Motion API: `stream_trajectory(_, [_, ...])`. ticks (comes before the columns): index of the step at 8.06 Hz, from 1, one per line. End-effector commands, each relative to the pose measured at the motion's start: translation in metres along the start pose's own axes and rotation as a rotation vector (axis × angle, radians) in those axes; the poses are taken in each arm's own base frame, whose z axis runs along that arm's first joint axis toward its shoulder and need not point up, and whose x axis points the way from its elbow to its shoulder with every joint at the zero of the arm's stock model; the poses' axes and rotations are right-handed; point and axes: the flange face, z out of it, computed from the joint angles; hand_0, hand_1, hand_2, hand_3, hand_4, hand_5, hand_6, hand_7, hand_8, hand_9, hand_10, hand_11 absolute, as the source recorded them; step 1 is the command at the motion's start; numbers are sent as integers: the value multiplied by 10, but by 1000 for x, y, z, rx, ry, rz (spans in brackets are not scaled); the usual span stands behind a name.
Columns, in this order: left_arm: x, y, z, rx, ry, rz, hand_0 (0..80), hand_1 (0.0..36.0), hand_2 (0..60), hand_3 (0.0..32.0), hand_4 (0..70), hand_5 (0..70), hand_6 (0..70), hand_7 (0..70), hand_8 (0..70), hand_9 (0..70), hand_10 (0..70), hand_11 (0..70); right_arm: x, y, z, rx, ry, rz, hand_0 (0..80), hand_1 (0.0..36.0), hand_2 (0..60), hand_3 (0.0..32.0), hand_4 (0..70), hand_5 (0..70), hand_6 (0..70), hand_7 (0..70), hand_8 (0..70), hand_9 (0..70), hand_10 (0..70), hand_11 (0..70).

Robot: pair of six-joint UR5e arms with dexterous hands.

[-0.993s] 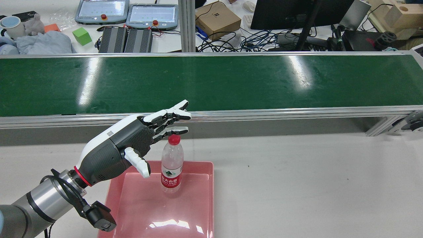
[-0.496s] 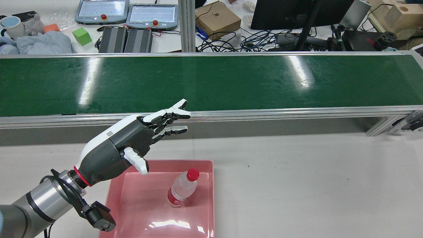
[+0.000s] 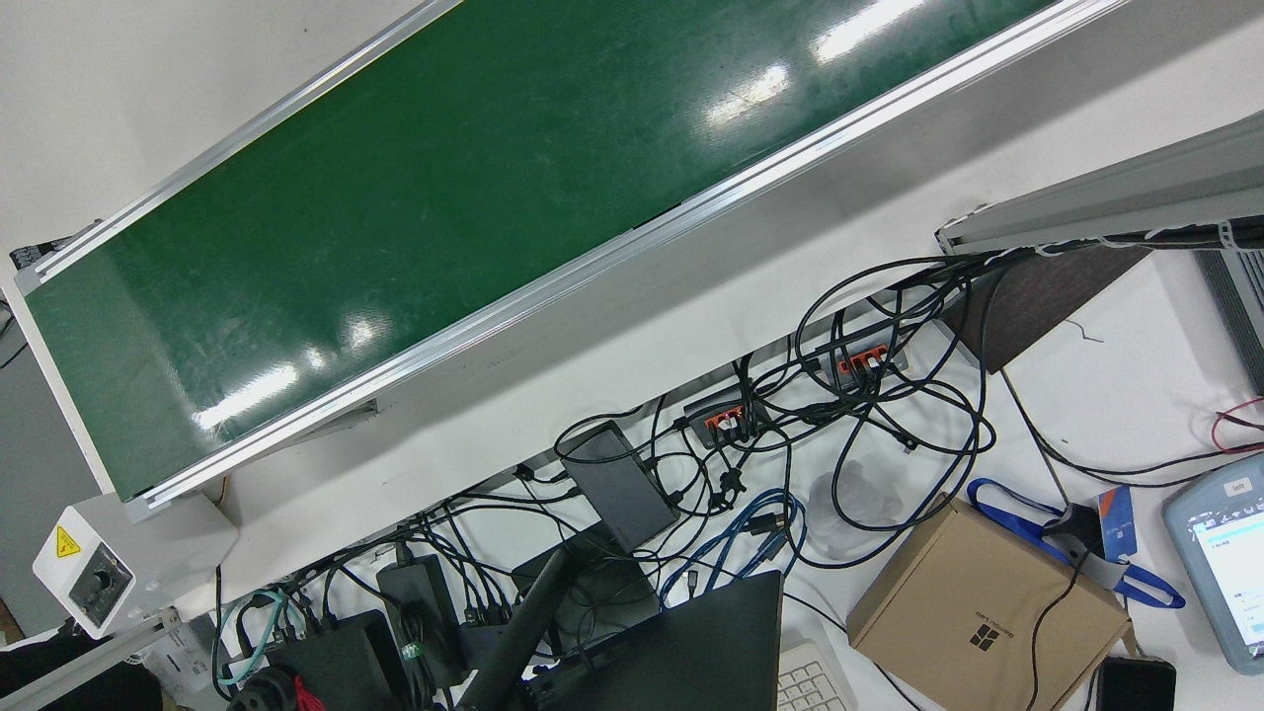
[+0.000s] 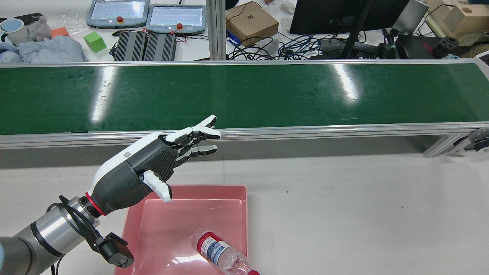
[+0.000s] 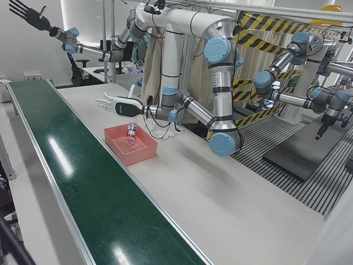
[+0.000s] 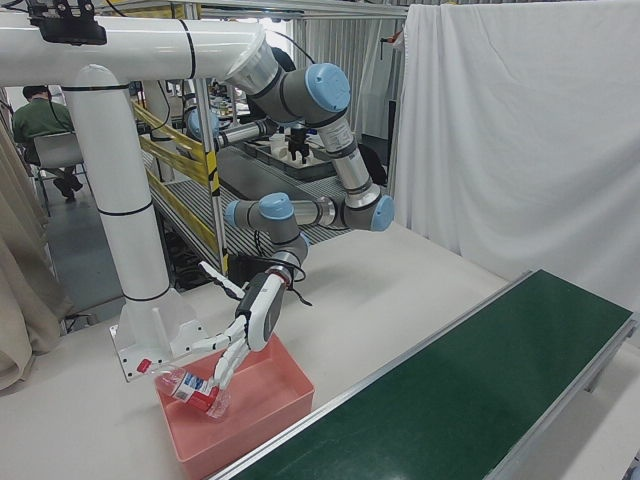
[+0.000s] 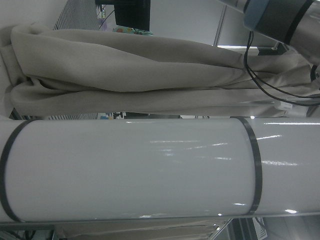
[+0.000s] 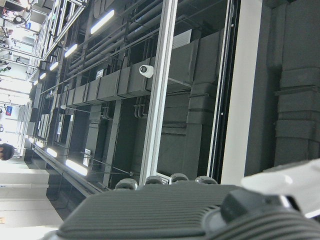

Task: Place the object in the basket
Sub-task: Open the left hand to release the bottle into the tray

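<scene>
A clear water bottle (image 4: 223,256) with a red label and red cap lies on its side in the near right corner of the pink basket (image 4: 208,188). Its cap pokes over the rim. In the right-front view the bottle (image 6: 185,385) leans across the basket's edge (image 6: 290,405). My left hand (image 4: 153,164) hovers open above the basket's far left corner, fingers stretched toward the conveyor and touching nothing. The same left hand (image 6: 250,320) shows above the basket in the right-front view. My right hand (image 5: 25,14) is raised high at the left-front view's top left, fingers spread and empty.
A long green conveyor belt (image 4: 244,95) with aluminium rails runs across the table beyond the basket. Past it stands a bench with cables, a cardboard box (image 4: 252,23), pendants and a monitor. White tabletop (image 4: 363,214) stretches to the basket's right.
The bottle stood upright in the basket under my left fingertips, then tipped over and slid to the near right corner. My left hand stayed nearly still and open.
</scene>
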Motion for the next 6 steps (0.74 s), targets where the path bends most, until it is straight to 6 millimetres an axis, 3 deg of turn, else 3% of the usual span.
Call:
stream_trajectory(1, [2,0,1,-5,6,-3,399,0,0,0,173,193,43,6,21,18,73,104,-1,0,0,0,-1,-1,0,0,0,0,0,0,0,0,0,0,0,0])
stream_trajectory(4, [3,1,1,-9,7,-5,379,0,0,0,151,97,30,0,0,0,59,84,-1,0,0,0,-1,-1,0,0,0,0,0,0,0,0,0,0,0,0])
stream_trajectory(6, [5,1,2,-12,9,-4,375,0,0,0,147,86,31,0,0,0,57,81,0,0,0,0,0,0,0,0,0,0,0,0,0,0,0,0,0,0])
